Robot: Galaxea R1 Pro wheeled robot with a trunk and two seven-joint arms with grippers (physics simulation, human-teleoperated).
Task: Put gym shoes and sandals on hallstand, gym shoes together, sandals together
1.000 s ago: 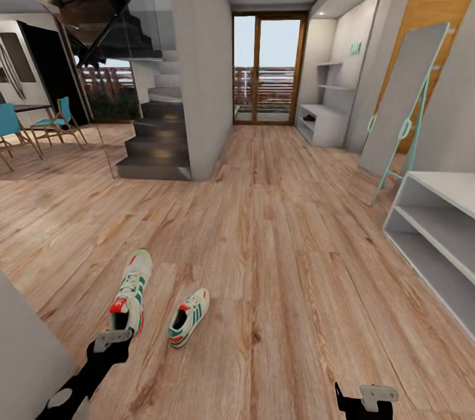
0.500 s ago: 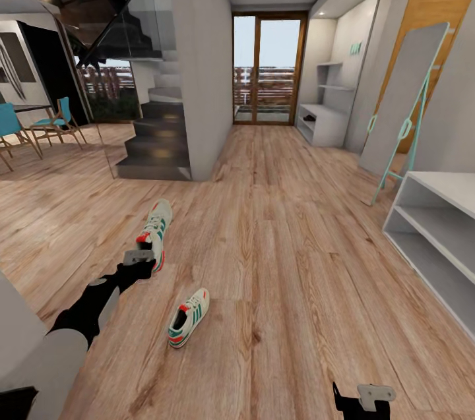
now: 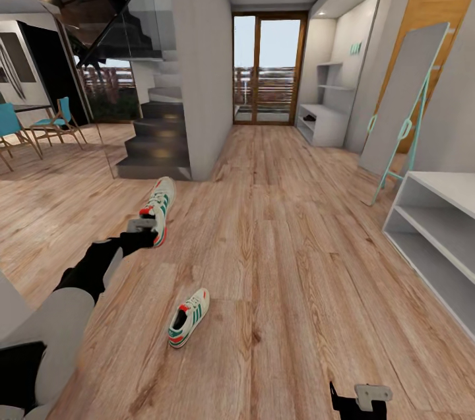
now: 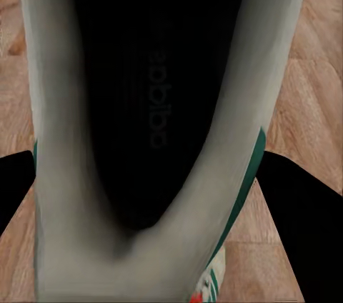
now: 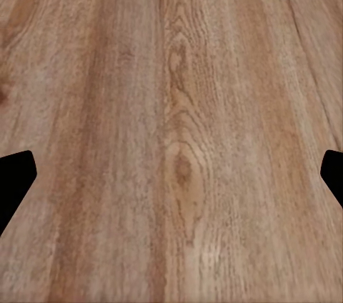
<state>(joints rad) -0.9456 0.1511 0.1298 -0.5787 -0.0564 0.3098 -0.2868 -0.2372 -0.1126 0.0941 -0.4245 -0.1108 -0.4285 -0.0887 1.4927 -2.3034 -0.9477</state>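
- My left gripper (image 3: 142, 227) grips one gym shoe (image 3: 158, 208) at the heel end, lifted clear of the floor (image 3: 284, 262), toe pointing away from me.
- In the left wrist view the held shoe (image 4: 143, 103) sits between my fingers (image 4: 296, 224), dark opening facing the camera; the grip looks firm.
- Second shoe (image 3: 189, 316) lies on the planks, nearer me and right of the held one, well apart from it.
- My right gripper (image 3: 359, 400) hangs low at the frame's bottom edge; right wrist view has bare planks (image 5: 171, 131) between the spread fingertips (image 5: 14, 174), so it's released, holding nothing.
- Rack (image 3: 439, 235) stands at the right, shelves bare in the part I can see, well apart from both shoes.
- No sandals to point at here.
- Step, as I judge it: first shoe picked, carry to the rack underway; nothing placed yet.
- Next calls for swinging the left arm or turning the base right toward the rack, keeping the shoe level, setting it on a shelf with room beside it for its mate.
- Risk: a heel-only grip may let the shoe tip.
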